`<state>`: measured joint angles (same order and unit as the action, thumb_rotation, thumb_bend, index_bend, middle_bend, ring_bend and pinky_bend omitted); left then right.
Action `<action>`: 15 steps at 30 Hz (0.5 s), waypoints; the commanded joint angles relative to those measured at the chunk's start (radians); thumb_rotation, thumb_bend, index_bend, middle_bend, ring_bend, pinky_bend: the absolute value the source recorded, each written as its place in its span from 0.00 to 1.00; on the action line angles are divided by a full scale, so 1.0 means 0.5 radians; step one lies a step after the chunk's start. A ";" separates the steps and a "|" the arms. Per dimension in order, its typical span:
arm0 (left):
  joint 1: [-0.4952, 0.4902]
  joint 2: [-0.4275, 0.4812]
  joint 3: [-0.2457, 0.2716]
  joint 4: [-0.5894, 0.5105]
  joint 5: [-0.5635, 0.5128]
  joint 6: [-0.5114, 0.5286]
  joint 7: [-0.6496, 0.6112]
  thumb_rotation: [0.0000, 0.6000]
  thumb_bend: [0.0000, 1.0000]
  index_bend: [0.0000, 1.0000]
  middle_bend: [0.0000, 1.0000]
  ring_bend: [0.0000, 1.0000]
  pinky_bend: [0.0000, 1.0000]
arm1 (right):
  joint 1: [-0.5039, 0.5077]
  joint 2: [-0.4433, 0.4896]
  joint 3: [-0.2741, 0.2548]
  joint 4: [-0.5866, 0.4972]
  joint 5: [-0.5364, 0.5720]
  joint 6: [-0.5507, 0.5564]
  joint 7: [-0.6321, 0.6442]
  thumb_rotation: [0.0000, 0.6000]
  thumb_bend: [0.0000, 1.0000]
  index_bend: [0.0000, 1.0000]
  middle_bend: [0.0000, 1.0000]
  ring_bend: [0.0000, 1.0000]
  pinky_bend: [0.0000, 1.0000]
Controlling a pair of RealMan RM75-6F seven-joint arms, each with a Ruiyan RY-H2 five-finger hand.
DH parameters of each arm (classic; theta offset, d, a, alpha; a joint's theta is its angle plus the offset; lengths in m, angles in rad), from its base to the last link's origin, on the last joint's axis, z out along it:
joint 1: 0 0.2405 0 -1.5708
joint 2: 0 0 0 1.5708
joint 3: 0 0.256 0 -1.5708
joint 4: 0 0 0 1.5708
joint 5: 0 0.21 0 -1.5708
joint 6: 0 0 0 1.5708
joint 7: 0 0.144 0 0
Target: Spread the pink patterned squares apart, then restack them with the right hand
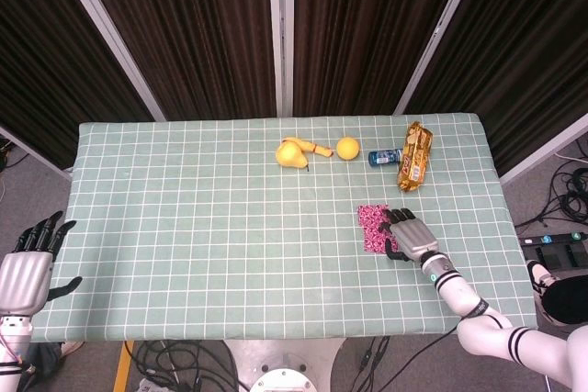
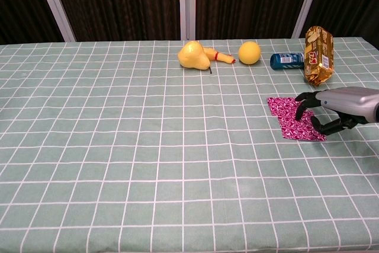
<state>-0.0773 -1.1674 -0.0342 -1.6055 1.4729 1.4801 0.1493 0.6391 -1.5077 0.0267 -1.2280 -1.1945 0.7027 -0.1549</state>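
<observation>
One stack of pink squares point(image 2: 289, 117), flat, long axis near-far, right robot hand point(image 2: 331, 111) touching.

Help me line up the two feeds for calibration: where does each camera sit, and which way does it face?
Head view: high above the near edge, looking steeply down on the whole table; both hands show, left hand off the table's near-left corner, right hand at the pink patterned squares.
Chest view: low at the near edge, looking across the tabletop toward the dark curtains; only the right hand and its forearm show.
Shared: right hand, pink patterned squares, pear, snack bag.
</observation>
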 commanded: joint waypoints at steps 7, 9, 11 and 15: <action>-0.003 -0.003 0.001 0.005 0.001 -0.005 -0.003 1.00 0.00 0.19 0.15 0.12 0.17 | -0.055 0.072 -0.069 -0.139 -0.082 0.061 -0.005 0.50 0.66 0.28 0.03 0.00 0.00; -0.002 -0.005 0.003 0.006 0.001 -0.006 -0.003 1.00 0.00 0.19 0.15 0.12 0.17 | -0.062 0.078 -0.077 -0.162 -0.104 0.073 0.002 0.49 0.66 0.28 0.03 0.00 0.00; -0.002 -0.005 0.004 0.006 0.004 -0.004 -0.005 1.00 0.00 0.19 0.15 0.12 0.17 | -0.067 0.084 -0.083 -0.182 -0.121 0.083 0.007 0.49 0.66 0.27 0.03 0.00 0.00; 0.001 -0.005 0.005 0.010 0.002 -0.003 -0.011 1.00 0.00 0.19 0.15 0.12 0.17 | -0.072 0.100 -0.100 -0.227 -0.147 0.088 0.002 0.50 0.66 0.27 0.03 0.00 0.00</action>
<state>-0.0770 -1.1701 -0.0316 -1.6005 1.4737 1.4786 0.1437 0.6040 -1.4597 -0.0208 -1.3385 -1.2654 0.7455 -0.1529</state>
